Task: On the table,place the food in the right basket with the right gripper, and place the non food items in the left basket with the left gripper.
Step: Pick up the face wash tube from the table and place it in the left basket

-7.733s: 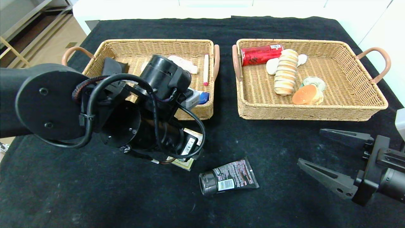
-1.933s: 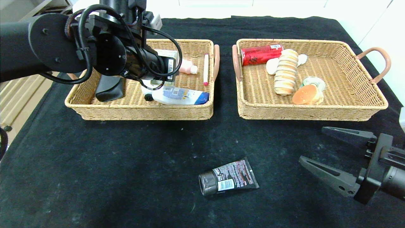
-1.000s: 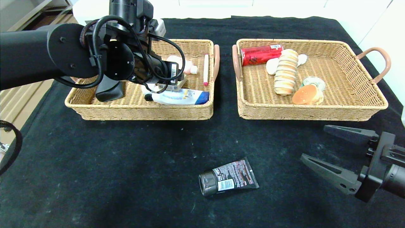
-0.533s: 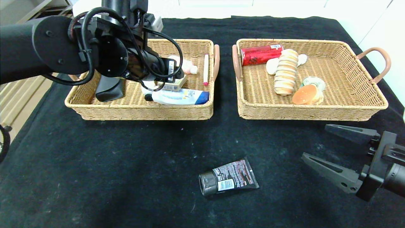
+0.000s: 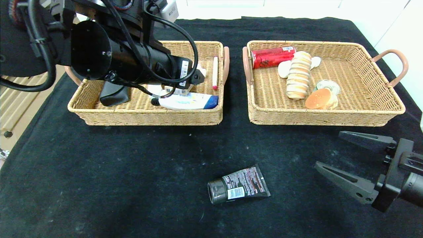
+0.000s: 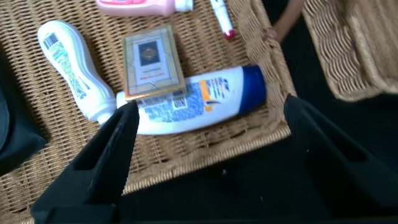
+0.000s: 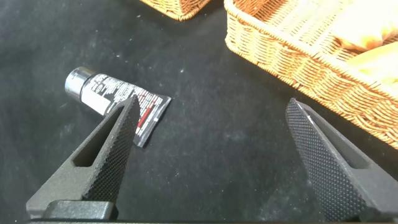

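Observation:
A black tube (image 5: 238, 189) with a dark cap lies on the black cloth near the front middle; it also shows in the right wrist view (image 7: 99, 90). My left gripper (image 6: 210, 104) is open and empty, raised over the front edge of the left basket (image 5: 148, 119). Below it a tan card box (image 6: 151, 65) rests on a white and blue bottle (image 6: 205, 106). My right gripper (image 5: 328, 148) is open and empty, low over the cloth to the right of the tube. The right basket (image 5: 324, 119) holds a red can (image 5: 272, 57), a stacked biscuit roll (image 5: 299, 75) and a bun (image 5: 319, 99).
The left basket also holds a white bottle (image 6: 71, 68), a pink bottle (image 6: 143, 6), a pink pen (image 5: 215, 72) and a black case (image 5: 114, 94). My left arm (image 5: 132, 62) hides much of that basket in the head view. The table's edge runs along the left.
My left gripper carried the card box from the cloth to the left basket, let it go on the bottle, and has now risen open. The right arm barely moved.

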Controlling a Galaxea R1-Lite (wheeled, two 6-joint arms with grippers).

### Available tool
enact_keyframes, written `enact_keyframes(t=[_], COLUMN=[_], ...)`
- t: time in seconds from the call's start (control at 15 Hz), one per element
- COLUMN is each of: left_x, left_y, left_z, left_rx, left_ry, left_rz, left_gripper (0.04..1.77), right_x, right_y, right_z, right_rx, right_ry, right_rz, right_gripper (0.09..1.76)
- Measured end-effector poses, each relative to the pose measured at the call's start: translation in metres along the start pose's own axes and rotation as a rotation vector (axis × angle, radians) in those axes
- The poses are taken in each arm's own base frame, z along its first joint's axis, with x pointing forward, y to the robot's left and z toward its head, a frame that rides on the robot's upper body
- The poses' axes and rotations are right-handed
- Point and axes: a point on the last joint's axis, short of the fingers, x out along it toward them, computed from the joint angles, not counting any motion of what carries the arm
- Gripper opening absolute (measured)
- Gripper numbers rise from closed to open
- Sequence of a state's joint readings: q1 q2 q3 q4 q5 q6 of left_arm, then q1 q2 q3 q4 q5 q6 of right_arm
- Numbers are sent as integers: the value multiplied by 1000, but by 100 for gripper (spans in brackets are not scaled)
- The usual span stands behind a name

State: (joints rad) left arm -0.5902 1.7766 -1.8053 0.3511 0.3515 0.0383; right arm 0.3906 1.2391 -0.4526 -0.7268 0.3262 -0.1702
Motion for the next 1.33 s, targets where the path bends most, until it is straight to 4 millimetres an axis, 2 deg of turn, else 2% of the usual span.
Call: enact_keyframes(t=[0.4, 0.73, 1.33], left_x=[-31, -49, -58], left_y=[-23, -45, -70], left_z=[-13, -33, -57], left_rx=[132, 273, 377], left_ry=[82, 121, 173], left_rz=[-114, -207, -294], left_gripper=[170, 170, 171], right_x=[-1, -2, -19], right_y=[1, 0, 1], right_z=[-2, -1, 15], right_rx=[-8, -11, -2], right_ry=[11, 5, 3], right_rz=[3, 0, -14], right_gripper=[171, 171, 171])
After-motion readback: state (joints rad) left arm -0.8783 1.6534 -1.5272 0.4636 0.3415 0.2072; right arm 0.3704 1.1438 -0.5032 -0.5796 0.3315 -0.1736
